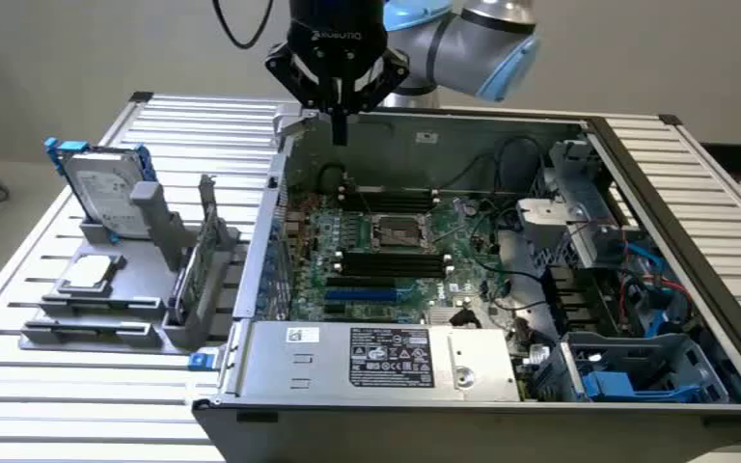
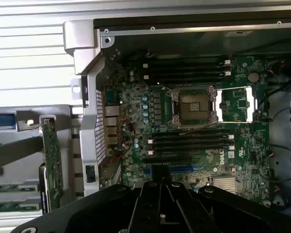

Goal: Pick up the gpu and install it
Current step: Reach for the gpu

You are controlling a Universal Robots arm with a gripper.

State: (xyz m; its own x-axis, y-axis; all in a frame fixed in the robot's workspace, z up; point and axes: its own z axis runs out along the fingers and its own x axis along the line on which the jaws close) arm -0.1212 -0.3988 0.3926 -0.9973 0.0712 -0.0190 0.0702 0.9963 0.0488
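The table (image 1: 36, 386) was silver with long stripes. The computer box (image 1: 281, 371) was grey. The big board (image 1: 384, 241) inside it was green, with black slots (image 1: 390, 262) and one blue slot (image 1: 358, 292). The card (image 2: 53, 165) was green. The hard drive (image 1: 97, 183) was silver in a blue frame (image 1: 55, 149). The robot arm (image 1: 480, 43) was grey and light blue.

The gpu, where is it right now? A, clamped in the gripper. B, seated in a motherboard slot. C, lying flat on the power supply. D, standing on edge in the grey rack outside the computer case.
D: the gpu stands on edge in the grey rack beside the open computer case, at the exterior view's left of it, while the gripper hangs shut and empty above the case's far corner.
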